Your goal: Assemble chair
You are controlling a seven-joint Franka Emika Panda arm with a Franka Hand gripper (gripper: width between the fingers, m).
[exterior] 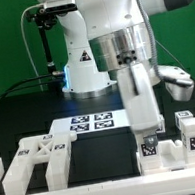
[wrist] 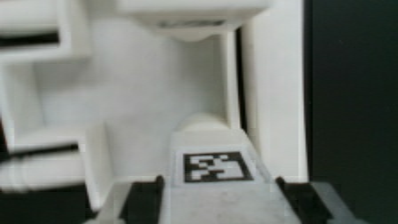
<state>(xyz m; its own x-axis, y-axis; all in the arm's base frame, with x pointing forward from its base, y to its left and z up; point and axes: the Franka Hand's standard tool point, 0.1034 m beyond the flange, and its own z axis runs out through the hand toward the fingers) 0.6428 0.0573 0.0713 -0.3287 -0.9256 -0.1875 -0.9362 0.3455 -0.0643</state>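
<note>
Black table (exterior: pixel 18 122) | end effector (wrist: pixel 214 190) clamped on tagged white chair part (wrist: pixel 214 150)

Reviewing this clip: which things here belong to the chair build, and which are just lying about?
Job: frame part; tagged piece at the hand; block on the exterior view's right.
Not the job: marker board; black table.

The Panda arm (exterior: pixel 130 55) points straight down near the desk's front edge, its gripper (exterior: pixel 148 138) pinching a tagged chair part (wrist: pixel 217 150).
</note>
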